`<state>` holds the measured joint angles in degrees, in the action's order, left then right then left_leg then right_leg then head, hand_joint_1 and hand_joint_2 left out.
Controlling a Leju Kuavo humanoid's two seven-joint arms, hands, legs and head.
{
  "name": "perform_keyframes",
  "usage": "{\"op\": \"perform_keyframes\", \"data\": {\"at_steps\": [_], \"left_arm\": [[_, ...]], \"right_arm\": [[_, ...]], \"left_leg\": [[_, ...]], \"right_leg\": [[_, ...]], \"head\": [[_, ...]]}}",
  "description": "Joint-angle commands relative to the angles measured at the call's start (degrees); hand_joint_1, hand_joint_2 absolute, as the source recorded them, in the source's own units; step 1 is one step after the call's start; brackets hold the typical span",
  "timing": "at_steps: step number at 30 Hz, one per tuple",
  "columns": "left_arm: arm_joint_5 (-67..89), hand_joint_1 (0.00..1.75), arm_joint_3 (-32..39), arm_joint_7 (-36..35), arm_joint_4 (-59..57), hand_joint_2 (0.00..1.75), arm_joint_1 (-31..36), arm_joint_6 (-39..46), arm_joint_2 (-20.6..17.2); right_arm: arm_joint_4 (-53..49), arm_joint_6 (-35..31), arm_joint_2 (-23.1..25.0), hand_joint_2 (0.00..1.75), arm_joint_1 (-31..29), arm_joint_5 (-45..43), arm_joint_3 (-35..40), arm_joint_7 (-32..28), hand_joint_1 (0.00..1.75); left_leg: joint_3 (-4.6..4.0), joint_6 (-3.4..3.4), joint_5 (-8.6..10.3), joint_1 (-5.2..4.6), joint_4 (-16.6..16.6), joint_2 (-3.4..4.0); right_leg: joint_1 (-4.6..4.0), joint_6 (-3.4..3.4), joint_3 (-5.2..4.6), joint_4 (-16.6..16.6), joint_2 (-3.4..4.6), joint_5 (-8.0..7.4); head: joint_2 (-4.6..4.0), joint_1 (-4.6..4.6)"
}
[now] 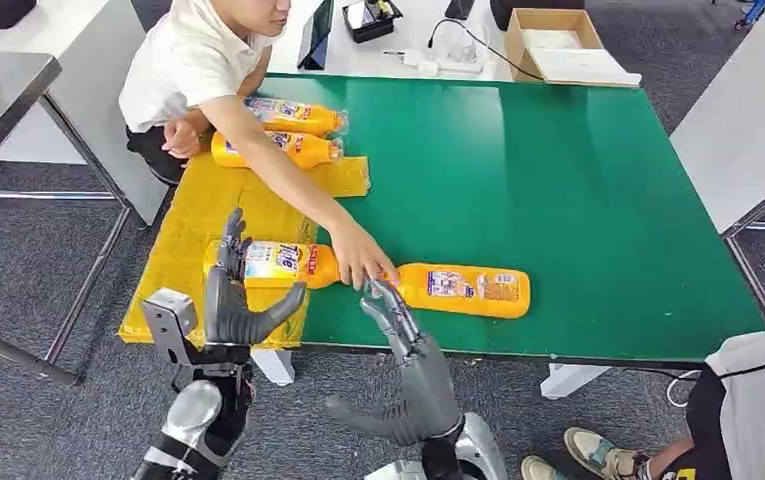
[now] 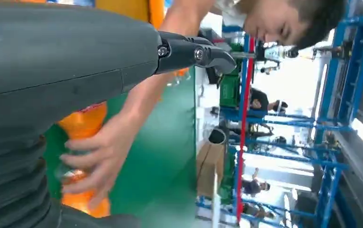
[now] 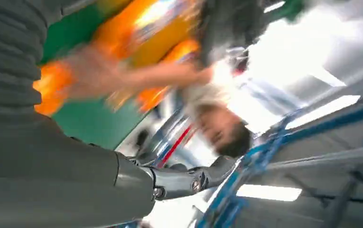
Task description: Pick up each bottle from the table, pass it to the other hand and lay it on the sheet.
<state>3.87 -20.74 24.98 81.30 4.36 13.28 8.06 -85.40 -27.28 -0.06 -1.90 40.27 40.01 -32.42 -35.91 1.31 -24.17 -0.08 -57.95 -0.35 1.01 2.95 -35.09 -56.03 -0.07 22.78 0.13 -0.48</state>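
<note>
Silver arms, dark grey robot hand [image 1: 241, 300]

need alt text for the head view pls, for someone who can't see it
A seated person's hand reaches across a green table to the neck of an orange bottle lying on it, just beyond the raised right robot hand. The left robot hand is open beside another bottle on a yellow sheet, where two more bottles lie.

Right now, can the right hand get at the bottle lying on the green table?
Probably not yet: the right hand is well above the bottle, but the person's hand rests on its neck, in the way.
</note>
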Motion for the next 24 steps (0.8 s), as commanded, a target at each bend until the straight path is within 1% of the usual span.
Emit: {"op": "perform_keyframes", "data": {"at_steps": [1,2,3,5,7,9,10,12,14,16,17,18,20,22,23,24], "left_arm": [[1.6,0.00,-4.5,0.1,3.3,1.75,-3.7,2.7,-1.8],[2.2,0.00,-3.9,0.5,2.1,1.75,-2.8,3.9,-1.4],[2.3,0.00,-3.6,0.6,0.7,1.75,-1.7,4.2,-1.3],[2.3,0.00,-3.6,0.6,-0.2,1.75,-1.0,4.2,-1.1],[2.9,0.00,-4.0,0.9,-0.3,1.75,-0.7,4.2,-1.3],[5.3,0.00,-4.7,1.9,-0.3,1.75,-0.5,6.0,-1.4],[5.4,0.00,-4.8,1.9,-0.1,1.75,-0.6,6.1,-1.5],[4.7,0.00,-4.8,1.3,0.4,1.75,-1.1,5.6,-1.6],[4.7,0.00,-4.7,1.3,1.0,1.75,-1.8,5.6,-1.8],[4.7,0.00,-4.4,1.3,1.1,1.75,-2.0,5.6,-1.7],[4.7,0.00,-4.4,1.3,1.1,1.75,-1.9,5.6,-1.7],[4.7,0.00,-4.4,1.3,1.0,1.75,-1.9,5.6,-1.6],[4.7,0.00,-4.4,1.3,0.8,1.75,-1.7,5.6,-1.6],[4.7,0.00,-4.4,1.3,0.8,1.75,-1.7,5.6,-1.6],[4.7,0.00,-4.4,1.3,0.8,1.75,-1.7,5.6,-1.6],[4.7,0.00,-4.4,1.3,0.8,1.75,-1.7,5.6,-1.6]], "right_arm": [[18.9,0.1,-4.7,1.75,-2.8,1.8,-19.3,-1.6,0.00],[20.0,0.0,-4.9,1.75,-4.1,1.9,-19.9,-2.2,0.00],[20.9,0.7,-5.2,1.75,-6.0,1.7,-20.7,-2.2,0.00],[21.2,1.7,-5.6,1.75,-7.7,2.2,-21.2,-2.1,0.00],[21.1,1.2,-5.9,1.75,-8.0,3.5,-21.1,-1.0,0.00],[23.6,2.0,-7.0,1.75,-10.9,4.3,-21.3,0.8,0.00],[25.6,2.9,-7.5,1.75,-12.4,4.9,-21.5,1.9,0.00],[28.7,3.6,-7.9,1.75,-14.0,4.9,-22.5,2.6,0.00],[32.1,2.0,-8.0,1.75,-14.6,7.0,-23.0,2.8,0.00],[33.7,1.5,-8.1,1.75,-14.9,7.9,-22.9,3.1,0.00],[34.2,1.5,-8.4,1.75,-15.1,8.1,-22.9,3.1,0.00],[34.2,1.5,-8.3,1.75,-15.3,8.1,-22.9,3.1,0.00],[34.5,1.7,-8.2,1.75,-15.5,8.1,-22.9,3.1,0.00],[34.5,1.7,-8.2,1.75,-15.5,8.1,-22.9,3.1,0.00],[34.5,1.7,-8.2,1.75,-15.5,8.1,-22.9,3.1,0.00],[34.5,1.7,-8.2,1.75,-15.5,8.1,-22.9,3.1,0.00]], "left_leg": [[0.58,-0.01,-0.20,0.02,0.1,-0.01],[0.30,0.00,-0.07,-0.02,0.1,-0.01],[0.41,-0.02,-0.10,-0.01,0.1,-0.02],[0.15,-0.01,-0.03,-0.10,0.1,0.05],[0.42,-0.08,-0.13,-0.07,0.1,0.10],[0.20,0.05,0.01,-0.09,0.1,0.02],[0.35,0.03,-0.03,-0.08,0.1,0.02],[0.38,0.04,-0.04,-0.07,0.1,0.14],[0.25,0.07,0.01,-0.10,0.1,0.12],[0.41,0.05,-0.06,-0.05,0.1,0.07],[0.21,0.09,0.03,-0.09,0.1,0.03],[0.39,0.06,-0.05,-0.07,0.1,0.07],[0.29,0.07,-0.03,-0.11,0.1,0.08],[0.62,-0.01,-0.18,-0.05,0.1,0.15],[0.28,0.05,-0.04,-0.12,0.1,0.08],[0.48,0.00,-0.11,-0.10,0.1,0.11]], "right_leg": [[-0.04,-0.09,0.64,0.2,-0.04,0.17],[0.00,-0.07,0.35,0.2,-0.02,0.04],[-0.02,-0.10,0.48,0.2,-0.02,0.06],[0.08,-0.05,0.18,0.1,0.04,-0.04],[0.04,-0.14,0.44,0.1,0.08,0.05],[0.06,-0.02,0.22,0.1,-0.01,-0.04],[0.05,-0.06,0.36,0.1,-0.01,0.01],[0.04,-0.05,0.36,0.1,0.09,-0.02],[0.07,0.01,0.25,0.1,0.06,-0.06],[0.02,-0.03,0.44,0.2,0.01,0.01],[0.07,0.03,0.23,0.1,-0.01,-0.05],[0.04,-0.02,0.41,0.1,0.03,0.01],[0.08,-0.01,0.31,0.1,0.04,-0.01],[0.01,-0.12,0.64,0.1,0.10,0.11],[0.08,-0.03,0.31,0.1,0.04,-0.01],[0.05,-0.09,0.49,0.1,0.06,0.06]], "head": [[0.00,0.02],[0.00,0.02],[0.00,0.02],[0.00,0.02],[0.00,0.00],[0.00,0.02],[0.00,0.00],[0.00,-0.02],[0.00,0.00],[0.00,0.00],[0.00,0.00],[0.00,0.02],[0.00,0.00],[0.00,0.00],[0.00,0.00],[0.00,0.00]]}}
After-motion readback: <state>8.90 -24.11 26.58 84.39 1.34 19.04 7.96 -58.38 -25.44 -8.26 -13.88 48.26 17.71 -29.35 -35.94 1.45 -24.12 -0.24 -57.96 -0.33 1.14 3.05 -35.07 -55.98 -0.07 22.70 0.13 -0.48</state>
